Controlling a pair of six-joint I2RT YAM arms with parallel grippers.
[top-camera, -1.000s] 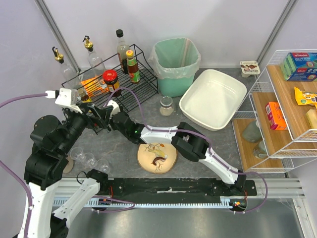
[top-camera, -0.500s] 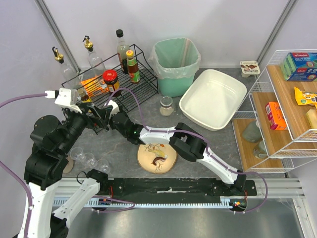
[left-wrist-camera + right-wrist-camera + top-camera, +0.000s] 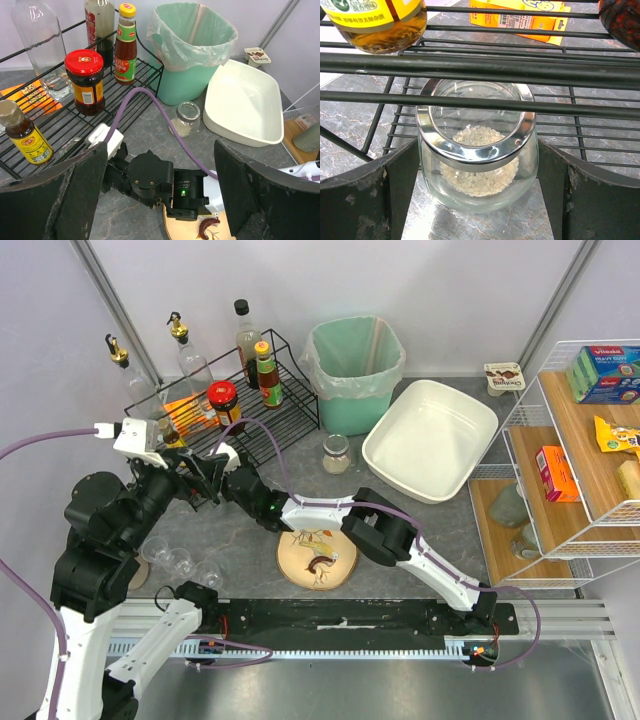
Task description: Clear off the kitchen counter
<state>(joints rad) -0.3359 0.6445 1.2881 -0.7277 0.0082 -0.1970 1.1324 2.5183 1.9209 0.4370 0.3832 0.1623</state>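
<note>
Across the top view, from left to right, runs the long axis of the table (image 3: 240,550). It lies flat, with its far edge against the back wall and its right end by the wooden shelves (image 3: 590,440). At its left end stands a black wire rack (image 3: 290,410). Low at that rack the right tool (image 3: 477,145) is spread wide, one finger on each side of an upright glass jar (image 3: 477,172) of rice, with rack wires crossing in front of it. High above it, the left tool (image 3: 160,150) gapes wide with nothing gripped, looking down on the right arm (image 3: 150,180)
</note>
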